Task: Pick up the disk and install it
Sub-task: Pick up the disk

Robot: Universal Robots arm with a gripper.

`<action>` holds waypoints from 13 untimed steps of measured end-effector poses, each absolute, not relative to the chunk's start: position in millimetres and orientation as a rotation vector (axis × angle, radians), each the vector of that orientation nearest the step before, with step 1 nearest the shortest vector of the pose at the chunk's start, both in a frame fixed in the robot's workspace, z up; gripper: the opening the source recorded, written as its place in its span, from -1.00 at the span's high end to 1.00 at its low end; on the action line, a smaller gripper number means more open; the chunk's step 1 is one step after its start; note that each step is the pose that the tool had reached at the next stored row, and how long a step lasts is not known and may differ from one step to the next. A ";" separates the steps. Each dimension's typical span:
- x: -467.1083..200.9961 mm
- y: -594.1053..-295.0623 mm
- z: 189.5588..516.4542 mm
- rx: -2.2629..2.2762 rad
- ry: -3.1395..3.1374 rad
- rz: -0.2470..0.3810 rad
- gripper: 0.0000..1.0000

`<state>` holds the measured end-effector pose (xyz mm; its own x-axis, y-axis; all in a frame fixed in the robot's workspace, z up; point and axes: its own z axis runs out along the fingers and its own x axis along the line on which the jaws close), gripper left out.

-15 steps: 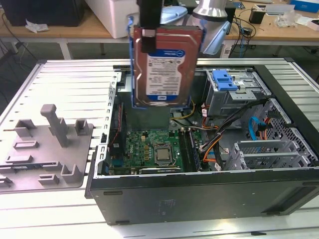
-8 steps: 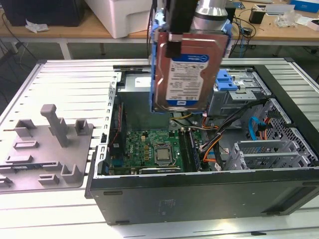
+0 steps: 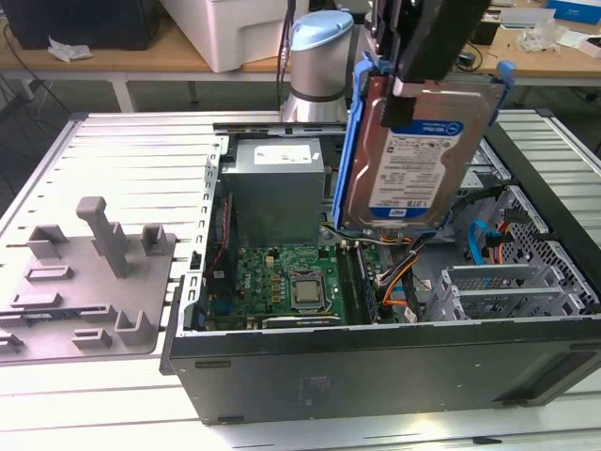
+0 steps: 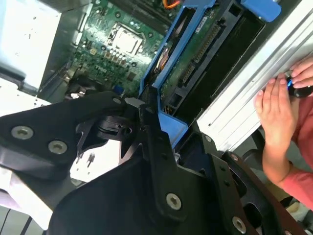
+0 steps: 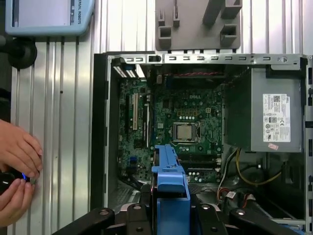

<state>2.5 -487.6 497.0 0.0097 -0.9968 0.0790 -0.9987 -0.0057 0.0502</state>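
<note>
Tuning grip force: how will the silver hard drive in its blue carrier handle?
Probably stiff: the silver hard drive in its blue plastic carrier hangs unbent from the black gripper. Its metal body is likely heavy for its size. Held by one end, it might swing.

I note the gripper (image 3: 402, 94) cut off at the exterior view's upper edge, covering the top of the disk (image 3: 423, 155). The disk screens part of the computer case (image 3: 376, 376) interior. A person's hand (image 5: 18, 151) is cropped in the first wrist view.
</note>
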 end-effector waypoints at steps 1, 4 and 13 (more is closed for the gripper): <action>3.0 -487.8 497.0 2.165 -2.148 0.032 0.27; 3.0 -487.8 497.1 2.165 -2.148 0.032 0.27; 3.2 -487.8 497.1 2.165 -2.148 0.032 0.27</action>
<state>3.2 -487.8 497.1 0.0095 -0.9968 0.0791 -0.9987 -0.0056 0.0502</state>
